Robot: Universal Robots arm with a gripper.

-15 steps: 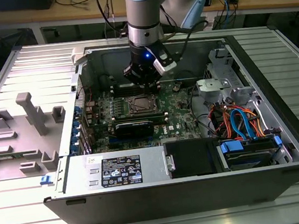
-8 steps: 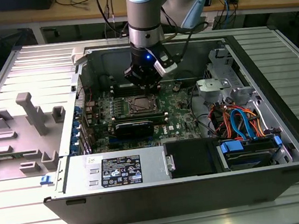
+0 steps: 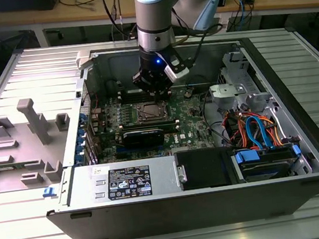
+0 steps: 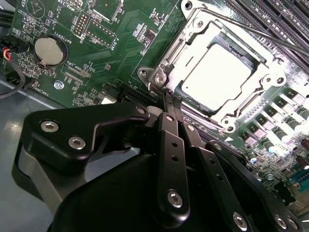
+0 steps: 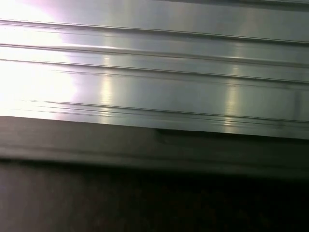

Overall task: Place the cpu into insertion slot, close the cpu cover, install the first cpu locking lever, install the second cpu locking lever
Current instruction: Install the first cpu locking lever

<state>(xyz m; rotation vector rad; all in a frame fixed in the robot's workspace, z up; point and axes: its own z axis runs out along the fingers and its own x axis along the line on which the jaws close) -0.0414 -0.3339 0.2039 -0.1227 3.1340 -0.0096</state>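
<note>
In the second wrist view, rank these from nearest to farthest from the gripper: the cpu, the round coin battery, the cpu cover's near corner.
1. cpu cover corner, at the gripper tips.
2. cpu, inside the cover's opening.
3. Coin battery, far across the green board.

The arm (image 3: 152,9) is a silver-grey tube with a pale blue joint cover, ending in a polished metal wrist ring. Below the ring the black gripper (image 3: 155,91) shows a small blue light. In the second wrist view its matte black linkage bars (image 4: 169,159) carry silver hex-socket screws.
</note>
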